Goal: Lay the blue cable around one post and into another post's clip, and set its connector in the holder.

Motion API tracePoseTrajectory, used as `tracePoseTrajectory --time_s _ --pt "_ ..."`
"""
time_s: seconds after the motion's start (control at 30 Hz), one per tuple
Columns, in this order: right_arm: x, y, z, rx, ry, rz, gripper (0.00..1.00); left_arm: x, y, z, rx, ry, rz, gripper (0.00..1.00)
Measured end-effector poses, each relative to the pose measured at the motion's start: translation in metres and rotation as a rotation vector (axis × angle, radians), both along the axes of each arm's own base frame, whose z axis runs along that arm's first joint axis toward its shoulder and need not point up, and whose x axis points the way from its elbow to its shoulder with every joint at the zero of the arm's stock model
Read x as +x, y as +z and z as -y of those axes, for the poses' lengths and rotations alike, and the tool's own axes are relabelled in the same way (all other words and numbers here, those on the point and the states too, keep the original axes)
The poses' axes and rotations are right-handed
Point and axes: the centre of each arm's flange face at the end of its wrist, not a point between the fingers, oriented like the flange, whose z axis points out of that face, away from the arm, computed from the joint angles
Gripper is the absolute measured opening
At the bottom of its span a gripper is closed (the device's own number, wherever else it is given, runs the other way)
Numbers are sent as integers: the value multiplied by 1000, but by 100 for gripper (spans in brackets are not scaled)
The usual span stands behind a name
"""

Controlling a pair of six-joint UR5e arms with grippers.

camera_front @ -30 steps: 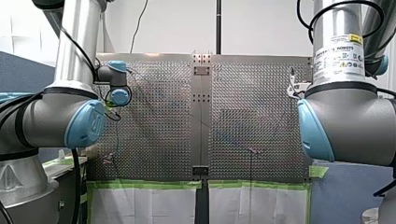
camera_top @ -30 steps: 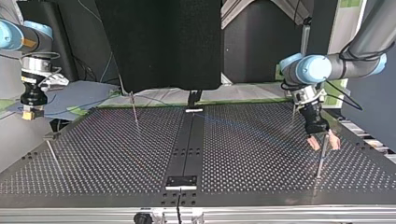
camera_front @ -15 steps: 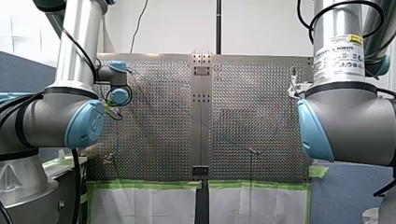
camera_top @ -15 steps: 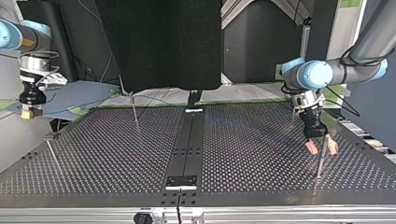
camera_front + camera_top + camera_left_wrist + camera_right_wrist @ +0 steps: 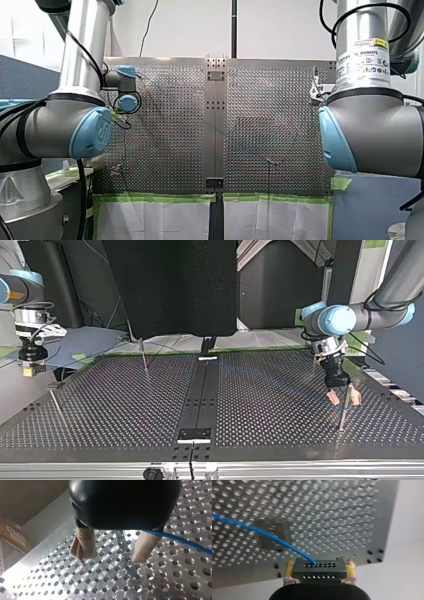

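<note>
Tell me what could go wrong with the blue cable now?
My left gripper is open astride a thin post, and the blue cable runs outside its fingers, so shutting might catch the post and miss the cable. My right gripper holds the connector far off; a pull could snag the cable.

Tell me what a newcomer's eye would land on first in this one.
The blue cable runs over the perforated table from the black connector shut in my right tool, at the top view's left. At that view's right, my left tool hangs open, its beige pads either side of a thin post.
</note>
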Motion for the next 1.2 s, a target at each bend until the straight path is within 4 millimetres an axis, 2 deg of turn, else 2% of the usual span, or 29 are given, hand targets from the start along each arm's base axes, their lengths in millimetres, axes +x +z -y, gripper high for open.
tracePoseTrajectory --time_s 0.3,0.7,0.93,1.2 --pt "5 -21 0 92 10 -28 0 0 0 0 -2 3 0 100" --pt "9 -12 7 163 45 -25 0 0 0 0 2 4 -1 100" --pt "9 -22 19 216 59 -23 0 0 0 1 3 4 -2 100" --pt "9 -19 25 201 98 -26 0 0 0 2 7 3 -4 100"
